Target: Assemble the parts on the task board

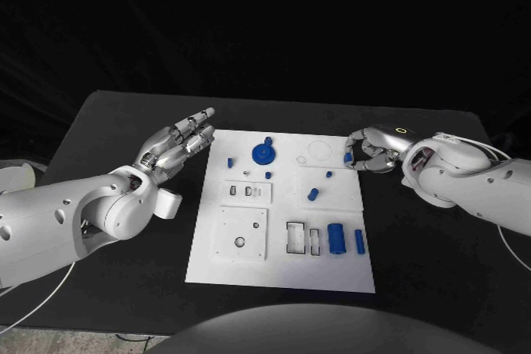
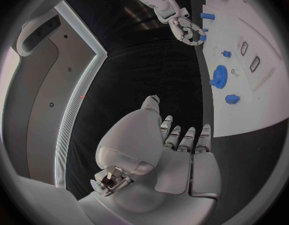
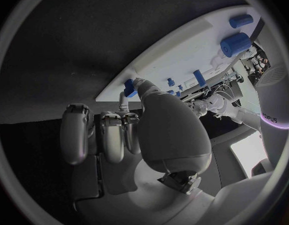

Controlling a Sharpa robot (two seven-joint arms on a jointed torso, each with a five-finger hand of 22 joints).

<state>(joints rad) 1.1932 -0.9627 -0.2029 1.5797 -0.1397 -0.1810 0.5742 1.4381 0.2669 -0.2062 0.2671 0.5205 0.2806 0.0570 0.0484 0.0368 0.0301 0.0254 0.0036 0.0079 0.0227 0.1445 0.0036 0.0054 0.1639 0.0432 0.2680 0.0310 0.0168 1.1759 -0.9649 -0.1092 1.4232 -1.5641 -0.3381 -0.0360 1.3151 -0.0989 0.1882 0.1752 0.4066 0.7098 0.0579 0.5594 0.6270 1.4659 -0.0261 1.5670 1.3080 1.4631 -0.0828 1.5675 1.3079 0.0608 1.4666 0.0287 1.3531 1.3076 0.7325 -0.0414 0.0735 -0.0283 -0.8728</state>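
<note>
The white task board (image 1: 282, 269) lies in the middle of the black table. A blue gear (image 1: 263, 153) sits near its far edge, also seen as the gear (image 2: 218, 76) from the left wrist. Small blue pegs (image 1: 328, 173) and a short blue piece (image 1: 313, 193) lie mid-board. Two blue cylinders (image 1: 335, 237) lie at the near right. My left hand (image 1: 177, 143) hovers at the board's far left corner, fingers (image 2: 185, 137) straight and apart, holding nothing. My right hand (image 1: 371, 150) is at the board's right edge and pinches a small blue part (image 3: 129, 88) between thumb and finger.
Recessed white plates (image 1: 242, 233) and rectangular slots (image 1: 297, 237) take up the board's near half. A smaller plate with slots (image 1: 245, 190) lies mid-left. Black table (image 1: 122, 131) stretches round the board on both sides.
</note>
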